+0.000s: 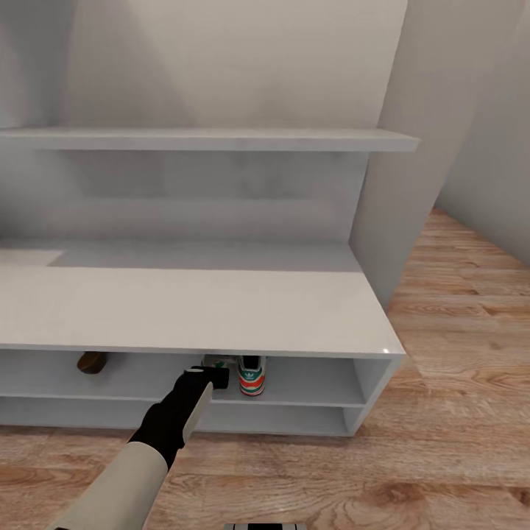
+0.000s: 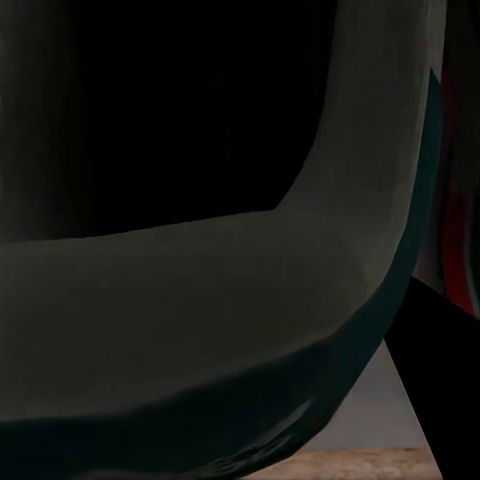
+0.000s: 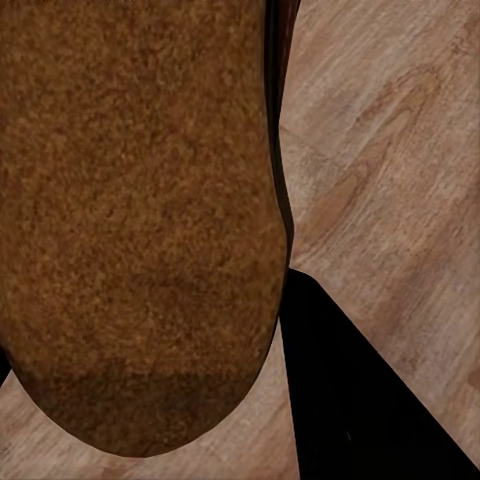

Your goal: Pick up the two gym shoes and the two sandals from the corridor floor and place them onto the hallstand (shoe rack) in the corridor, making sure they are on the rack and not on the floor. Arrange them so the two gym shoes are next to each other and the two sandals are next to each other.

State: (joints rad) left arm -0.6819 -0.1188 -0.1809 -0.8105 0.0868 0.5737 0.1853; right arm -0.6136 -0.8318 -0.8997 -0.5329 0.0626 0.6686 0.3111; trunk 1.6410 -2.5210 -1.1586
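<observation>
One gym shoe (image 1: 251, 375) stands heel-out on the upper low shelf of the white hallstand (image 1: 221, 309), a second gym shoe (image 1: 216, 362) just beside it, largely hidden by the left gripper (image 1: 209, 374). That claw reaches into the opening at this second shoe; whether it grips cannot be told. A sandal (image 1: 91, 361) lies further along the same shelf. The right wrist view shows another sandal's cork sole (image 3: 130, 220) close up over the plank floor (image 3: 400, 160); that claw's state cannot be told.
</observation>
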